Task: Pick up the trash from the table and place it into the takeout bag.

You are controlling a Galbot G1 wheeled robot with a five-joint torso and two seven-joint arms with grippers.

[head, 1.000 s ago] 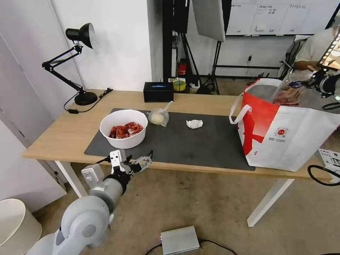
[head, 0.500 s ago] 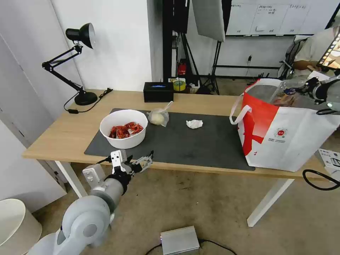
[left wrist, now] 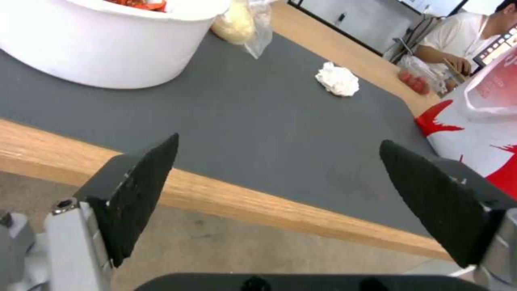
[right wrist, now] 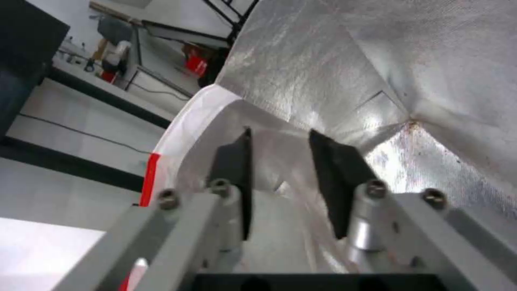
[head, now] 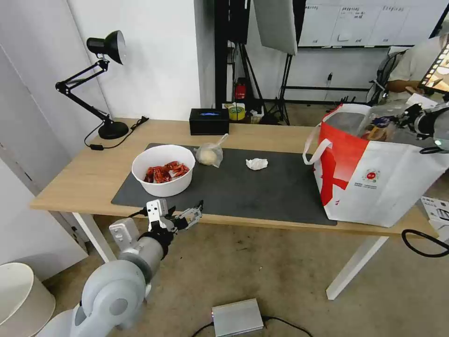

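Trash lies in several pieces on the large dark grey rectangular mat point(head: 224, 182) that covers the long light-wood tabletop point(head: 75, 180). At the mat's left sits a white round bowl point(head: 163, 169) holding a heap of red crayfish shells point(head: 166, 172). Just to its right, near but apart, stands a small knotted clear bag point(head: 209, 154) with a pale yellowish lump inside and its twisted neck sticking up. Farther right, alone on bare mat, is a crumpled white tissue point(head: 257, 163). At the tabletop's right end stands the large white and red insulated takeout bag point(head: 374, 180), upright with its mouth open, a white strap handle point(head: 313, 149) drooping over its left side and a small round red logo point(head: 371, 175) on its white front. A clear hinged plastic box with red bits point(head: 381, 122) is tilted in the bag's mouth, being released by the right pincer point(right wrist: 277, 161), whose two black fingers are parting over crinkled clear plastic above the silver foil lining point(right wrist: 377, 60). The left pincer point(head: 189, 216) hangs before the near edge of the tabletop, below the bowl, its fingers wide apart and holding nothing.
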